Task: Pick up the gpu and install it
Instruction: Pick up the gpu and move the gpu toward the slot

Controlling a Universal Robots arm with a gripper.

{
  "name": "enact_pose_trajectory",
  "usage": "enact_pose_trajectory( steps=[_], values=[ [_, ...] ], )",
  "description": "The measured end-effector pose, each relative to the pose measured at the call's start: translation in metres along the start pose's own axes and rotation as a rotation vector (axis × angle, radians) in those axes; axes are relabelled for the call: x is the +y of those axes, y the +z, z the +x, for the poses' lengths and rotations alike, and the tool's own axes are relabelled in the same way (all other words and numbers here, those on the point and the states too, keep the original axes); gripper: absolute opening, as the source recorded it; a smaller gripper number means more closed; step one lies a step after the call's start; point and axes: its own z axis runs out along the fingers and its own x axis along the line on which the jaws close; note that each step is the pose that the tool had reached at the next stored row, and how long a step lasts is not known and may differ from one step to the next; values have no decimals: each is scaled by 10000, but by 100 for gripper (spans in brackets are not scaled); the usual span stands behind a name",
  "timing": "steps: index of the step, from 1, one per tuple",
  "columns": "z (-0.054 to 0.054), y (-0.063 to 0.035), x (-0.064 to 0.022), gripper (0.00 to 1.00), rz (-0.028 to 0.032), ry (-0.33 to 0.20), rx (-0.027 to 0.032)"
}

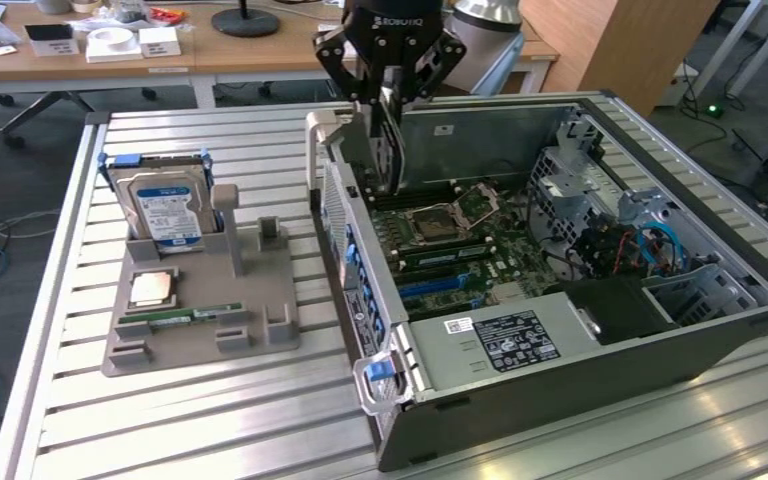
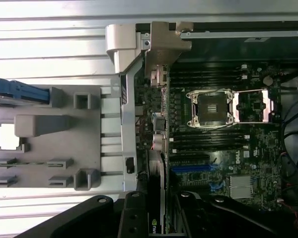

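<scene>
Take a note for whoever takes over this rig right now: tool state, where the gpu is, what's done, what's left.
The tool is shut on the gpu, holding it on edge above the open computer case.
The gpu hangs over the motherboard, by its edge on the exterior view's left. It is not seated, and the blue expansion slot is bare.
On the holder tray: the hard drive and the RAM stick.
Done: gpu picked up and over the case.
Left: gpu not yet installed in the board.
</scene>
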Motion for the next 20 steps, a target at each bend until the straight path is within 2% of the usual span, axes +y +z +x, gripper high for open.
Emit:
enact_pose_trajectory(
  steps=[9,20],
  values=[
    [-264,7,16,26,-1,-1,0],
    [-525,14,31,26,-2,0,0]
  ],
)
